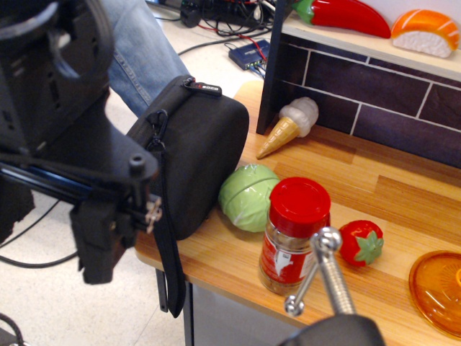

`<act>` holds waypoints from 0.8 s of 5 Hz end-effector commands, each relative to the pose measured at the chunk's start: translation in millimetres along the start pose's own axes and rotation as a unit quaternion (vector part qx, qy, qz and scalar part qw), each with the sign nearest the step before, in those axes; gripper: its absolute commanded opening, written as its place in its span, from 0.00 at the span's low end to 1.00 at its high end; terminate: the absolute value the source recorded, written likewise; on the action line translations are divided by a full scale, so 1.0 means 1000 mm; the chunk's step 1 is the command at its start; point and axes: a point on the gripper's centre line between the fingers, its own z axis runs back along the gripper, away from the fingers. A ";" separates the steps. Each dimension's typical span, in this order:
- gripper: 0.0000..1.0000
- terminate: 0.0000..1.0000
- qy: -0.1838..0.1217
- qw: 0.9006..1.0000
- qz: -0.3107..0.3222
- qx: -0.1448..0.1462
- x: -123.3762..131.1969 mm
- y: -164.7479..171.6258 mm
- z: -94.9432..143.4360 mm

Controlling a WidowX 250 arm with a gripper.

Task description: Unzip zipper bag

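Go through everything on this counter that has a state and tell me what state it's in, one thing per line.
zipper bag: upright at the counter's left edge, strap hanging down; zipper looks closed.
spice jar: upright, red lid on.
toy cabbage: resting against the bag.
toy ice cream cone: lying on its side.
toy strawberry: resting on the counter.
gripper: beside the bag's left side; open or shut unclear.

zipper bag (194,155) at counter (374,187) left edge; cabbage (247,196), jar (294,234) right.

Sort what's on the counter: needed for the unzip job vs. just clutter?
Job: zipper bag, gripper.
Clutter: cabbage toy, red-lidded jar, toy tomato, ice cream cone, orange plate, chili and sushi on the shelf.
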 end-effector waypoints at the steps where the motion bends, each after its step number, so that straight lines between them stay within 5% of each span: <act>1: 1.00 0.00 0.000 1.000 0.000 0.000 0.000 0.000 0.000; 4: 1.00 0.00 -0.016 0.999 -0.032 0.014 0.055 0.051 -0.059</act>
